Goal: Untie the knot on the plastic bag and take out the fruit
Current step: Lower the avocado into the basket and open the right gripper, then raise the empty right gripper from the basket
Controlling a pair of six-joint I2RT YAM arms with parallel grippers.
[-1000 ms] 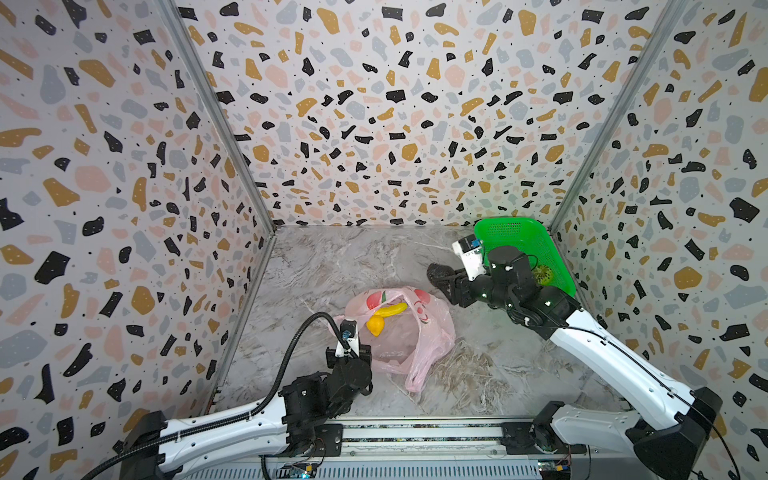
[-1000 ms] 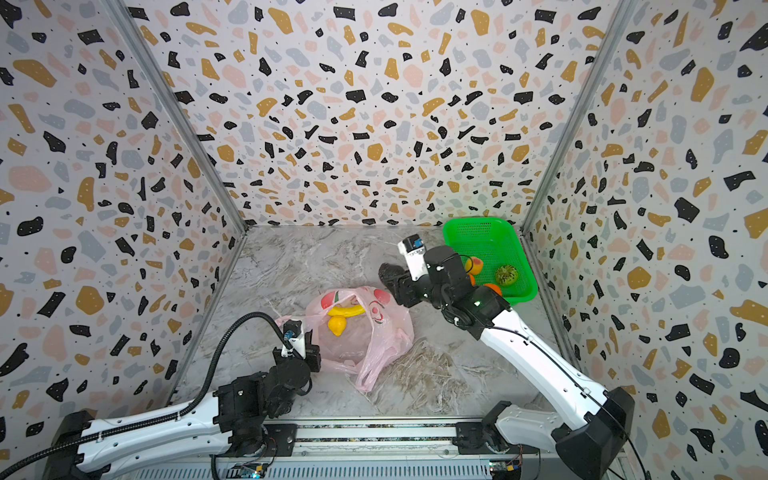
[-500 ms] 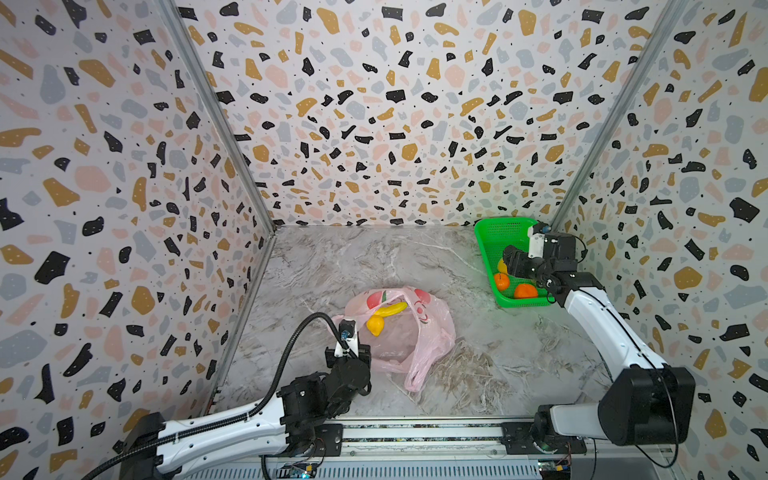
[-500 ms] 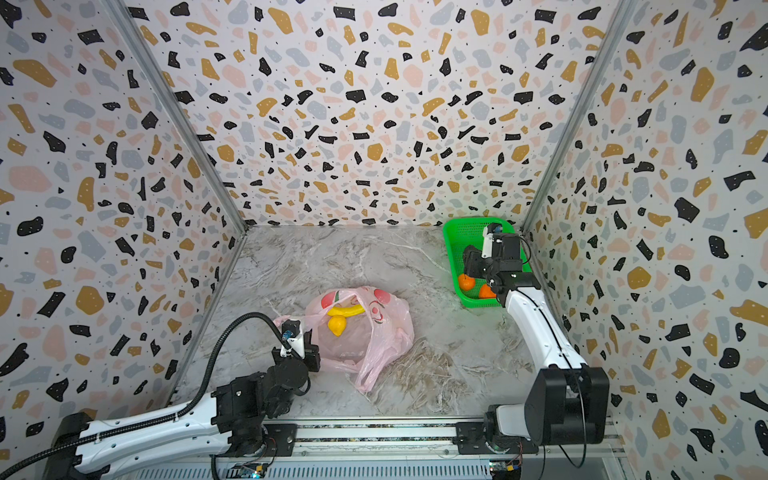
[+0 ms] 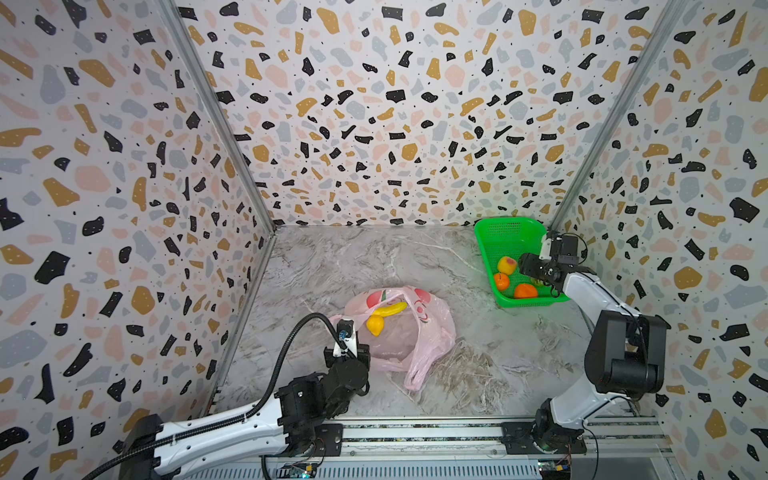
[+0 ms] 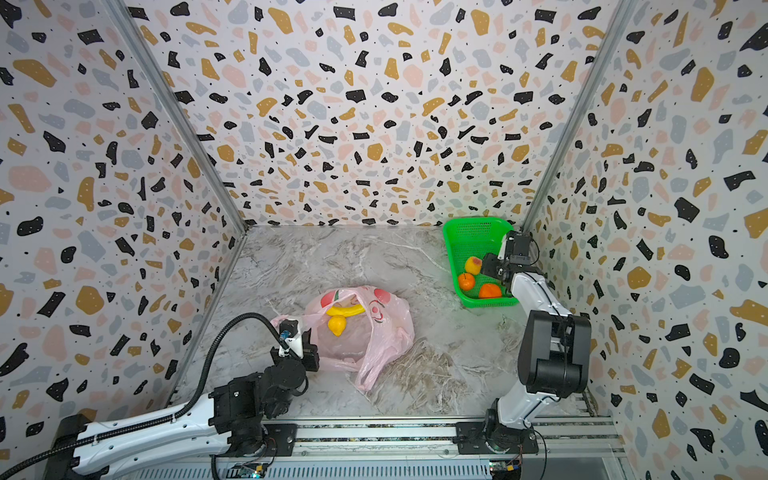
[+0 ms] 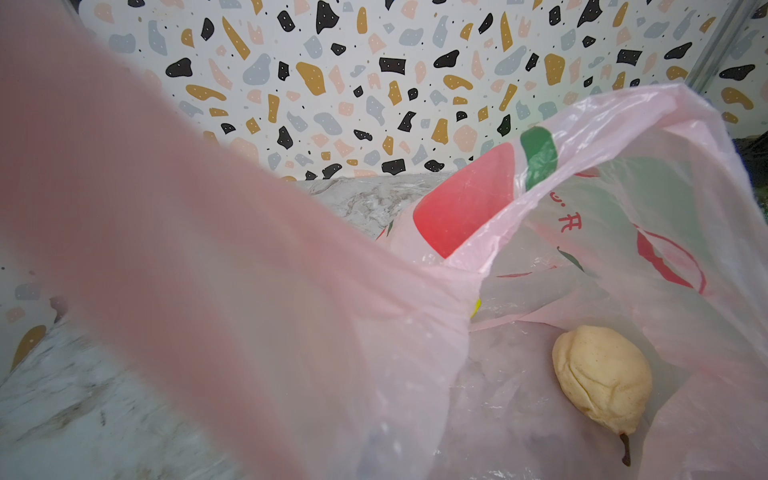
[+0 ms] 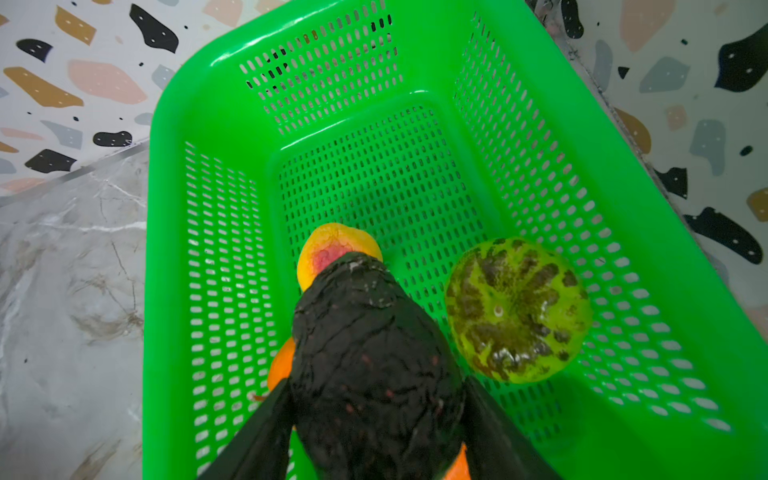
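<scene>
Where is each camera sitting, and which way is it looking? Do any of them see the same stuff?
Top views: high at the front, looking down at the plastic bag and green basket; left arm and right arm show.
Left wrist: low beside the bag, looking into its mouth at a pale fruit; no robot part shows.
Right wrist: above the basket, looking down into it; the right pincer grips a dark avocado.
Shared: top views and right wrist both show the peach in the basket.
</scene>
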